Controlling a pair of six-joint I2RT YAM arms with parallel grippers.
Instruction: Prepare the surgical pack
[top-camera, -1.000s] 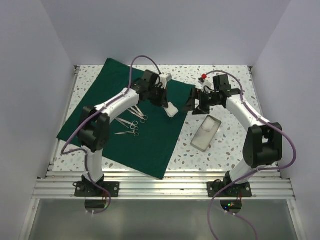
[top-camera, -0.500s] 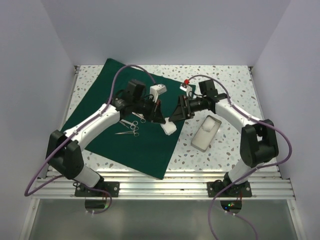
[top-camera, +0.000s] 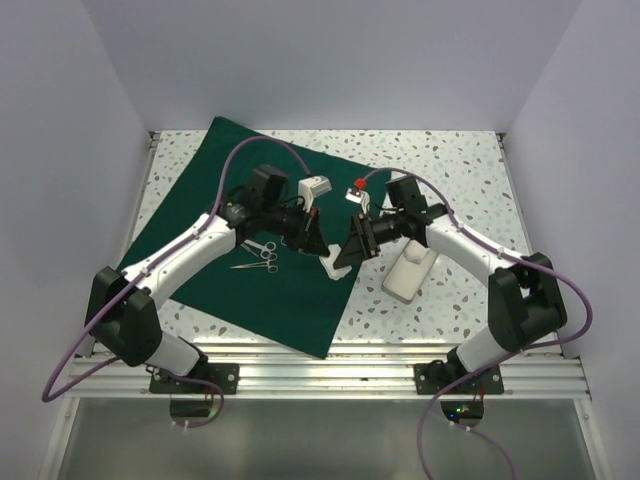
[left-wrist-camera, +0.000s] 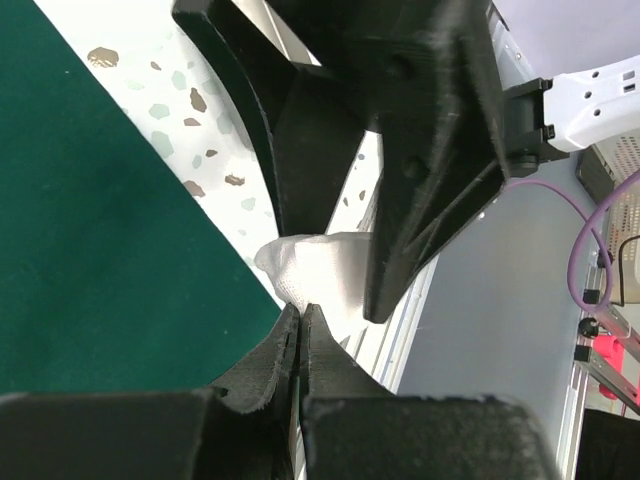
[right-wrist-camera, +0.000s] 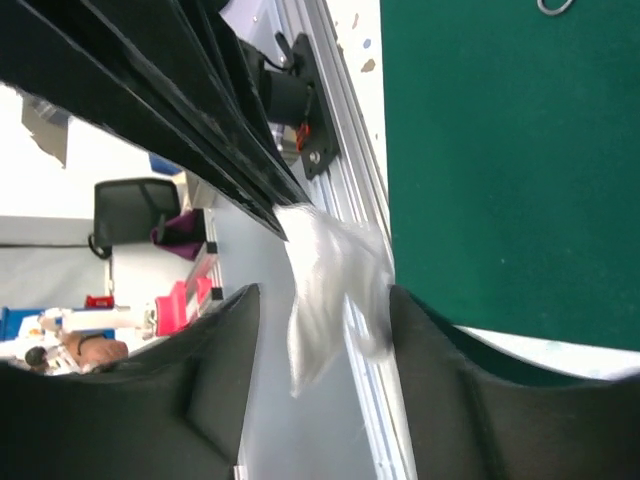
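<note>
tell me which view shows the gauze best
Left wrist: the gauze is close and sharp, its weave visible, pinched by the left gripper. Right wrist shows it blurred; the top view shows only a small white patch.

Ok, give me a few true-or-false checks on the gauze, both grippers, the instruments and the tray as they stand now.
1. The left gripper is pinched shut on a white gauze square. True.
2. The right gripper is clamped on that gauze. False: it is open, with a finger on either side of the gauze.
3. The scissors and forceps lie in the steel tray. False: they lie on the green drape.
4. The steel tray sits off the drape, on the speckled table. True.
</note>
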